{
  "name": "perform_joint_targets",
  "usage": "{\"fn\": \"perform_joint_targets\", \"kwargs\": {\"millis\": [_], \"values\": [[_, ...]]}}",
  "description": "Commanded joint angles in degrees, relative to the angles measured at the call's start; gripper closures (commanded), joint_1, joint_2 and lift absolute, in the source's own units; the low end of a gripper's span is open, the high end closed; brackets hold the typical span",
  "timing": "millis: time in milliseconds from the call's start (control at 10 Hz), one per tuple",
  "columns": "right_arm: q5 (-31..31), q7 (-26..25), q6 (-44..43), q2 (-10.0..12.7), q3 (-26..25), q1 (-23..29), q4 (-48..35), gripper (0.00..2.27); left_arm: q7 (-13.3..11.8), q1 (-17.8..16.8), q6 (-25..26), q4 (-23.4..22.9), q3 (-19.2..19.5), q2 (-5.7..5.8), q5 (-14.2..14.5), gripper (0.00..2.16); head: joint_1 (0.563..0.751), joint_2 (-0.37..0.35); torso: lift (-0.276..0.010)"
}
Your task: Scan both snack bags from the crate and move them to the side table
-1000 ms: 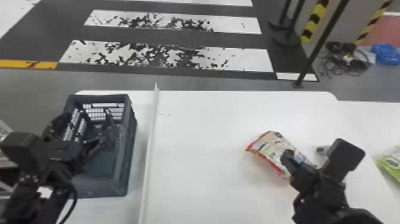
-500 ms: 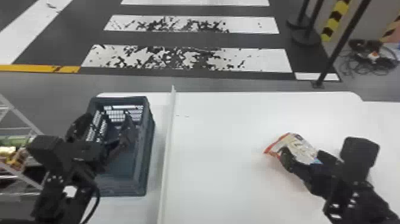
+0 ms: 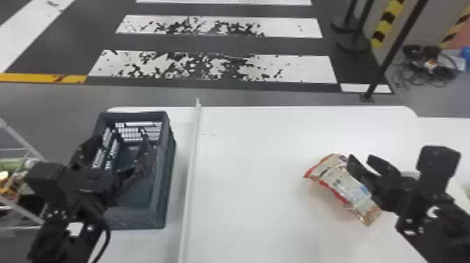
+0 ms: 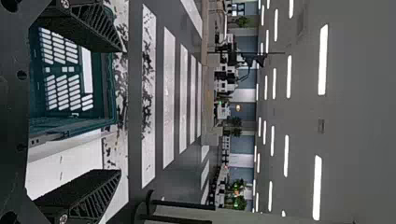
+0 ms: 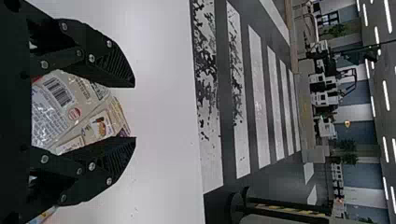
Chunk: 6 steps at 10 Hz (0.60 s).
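One snack bag lies in from the worktop's far right corner, the right end effector wide open close by — light, slippery, crushable, I'd guess, so pinch its middle gently — while the left end effector gapes near the crate.

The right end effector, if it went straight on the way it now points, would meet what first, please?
Probably the snack bag, which shows between the open fingers of the right end effector, though depth is unclear and it might pass above.

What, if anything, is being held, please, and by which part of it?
Nothing is held; the left gripper and right gripper are both open.
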Motion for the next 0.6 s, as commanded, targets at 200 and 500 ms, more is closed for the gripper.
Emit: {"fn": "perform_joint_targets", "kwargs": {"millis": [200, 500], "values": [[0.8, 4.4, -3.5, -0.9, -1.8, -2.7, 5.4, 2.24, 0.1, 0.7, -0.7, -0.6, 0.2, 0.0, -0.2, 0.07, 0.695, -0.028, -0.029], [2.1, 10.1, -3.7, -1.2, -3.3, -5.3, 11.7, 2.24, 0.0, 0.7, -0.7, -1.0, -0.1, 0.09, -0.2, 0.07, 0.695, -0.041, -0.029]]}}
